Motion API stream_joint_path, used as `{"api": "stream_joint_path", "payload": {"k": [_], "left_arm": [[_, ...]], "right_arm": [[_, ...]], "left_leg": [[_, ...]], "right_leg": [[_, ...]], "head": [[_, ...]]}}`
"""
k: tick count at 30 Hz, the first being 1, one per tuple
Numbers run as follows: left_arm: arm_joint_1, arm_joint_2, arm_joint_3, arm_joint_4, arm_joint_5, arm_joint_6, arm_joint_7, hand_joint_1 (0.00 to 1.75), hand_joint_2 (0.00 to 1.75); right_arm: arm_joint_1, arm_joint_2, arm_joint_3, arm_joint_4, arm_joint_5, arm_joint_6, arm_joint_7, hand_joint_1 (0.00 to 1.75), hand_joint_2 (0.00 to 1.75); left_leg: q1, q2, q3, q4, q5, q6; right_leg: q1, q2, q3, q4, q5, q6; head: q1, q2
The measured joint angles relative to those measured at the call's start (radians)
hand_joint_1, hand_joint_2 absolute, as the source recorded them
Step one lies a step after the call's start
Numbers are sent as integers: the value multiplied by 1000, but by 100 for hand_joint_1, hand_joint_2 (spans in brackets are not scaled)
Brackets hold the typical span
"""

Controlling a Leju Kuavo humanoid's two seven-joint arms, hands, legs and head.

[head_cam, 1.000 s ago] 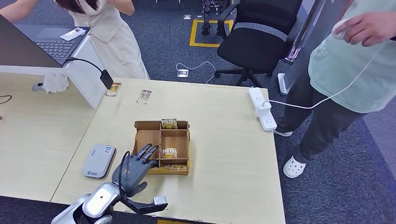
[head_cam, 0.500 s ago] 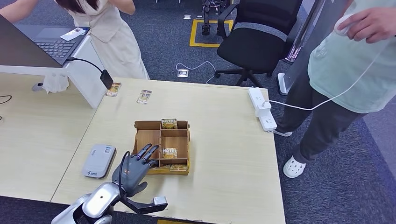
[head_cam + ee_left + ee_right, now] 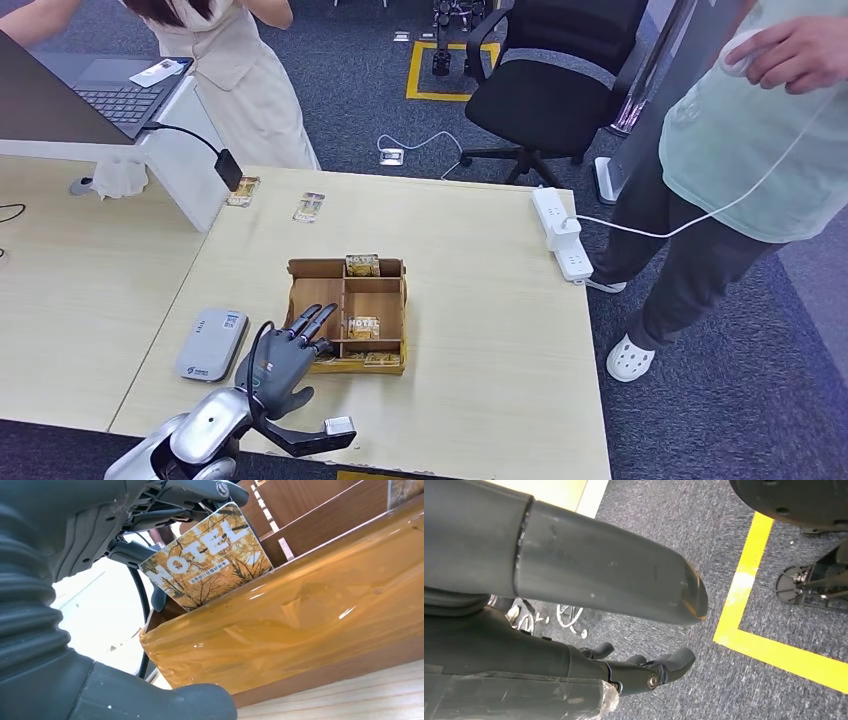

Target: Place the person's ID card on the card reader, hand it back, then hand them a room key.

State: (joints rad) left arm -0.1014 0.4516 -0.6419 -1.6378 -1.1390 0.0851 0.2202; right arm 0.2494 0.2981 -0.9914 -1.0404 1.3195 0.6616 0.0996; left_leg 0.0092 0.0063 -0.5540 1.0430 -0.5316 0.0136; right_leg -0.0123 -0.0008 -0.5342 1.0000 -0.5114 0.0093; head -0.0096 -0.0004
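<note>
A wooden tray (image 3: pixel 298 267) with compartments stands mid-table, and yellow HOTEL room keys (image 3: pixel 363 327) stand in it. My left hand (image 3: pixel 283 362) reaches into the tray's near-left compartment, fingers stretched out and thumb spread along the outside of the front wall. In the left wrist view, the fingertips (image 3: pixel 200 490) touch the top of a tilted room key (image 3: pixel 210 560) that rises above the tray wall (image 3: pixel 310 625); the thumb (image 3: pixel 170 700) stays apart from it. The grey card reader (image 3: pixel 212 344) lies left of the tray. My right hand (image 3: pixel 644 672) hangs over carpet, holding nothing.
Two more cards (image 3: pixel 309 206) lie near the table's far edge beside a laptop stand (image 3: pixel 185 165). A power strip (image 3: pixel 560 235) sits at the far right. One person in cream (image 3: pixel 235 80) stands behind the table, another in green (image 3: pixel 740 140) at the right. An office chair (image 3: pixel 560 90) is behind.
My left hand has barely moved, with its fingers still in the tray. The people have barely moved.
</note>
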Motion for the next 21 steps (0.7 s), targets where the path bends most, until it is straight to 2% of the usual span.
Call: {"api": "stream_joint_path", "payload": {"k": [21], "left_arm": [[15,6,13,-9,27,13,-9,0,175]], "right_arm": [[54,1,94,-55,-83,10,53,0,0]], "left_leg": [[0,0,0,0,0,0]], "right_leg": [[0,0,0,0,0,0]], "head": [[0,0]]}}
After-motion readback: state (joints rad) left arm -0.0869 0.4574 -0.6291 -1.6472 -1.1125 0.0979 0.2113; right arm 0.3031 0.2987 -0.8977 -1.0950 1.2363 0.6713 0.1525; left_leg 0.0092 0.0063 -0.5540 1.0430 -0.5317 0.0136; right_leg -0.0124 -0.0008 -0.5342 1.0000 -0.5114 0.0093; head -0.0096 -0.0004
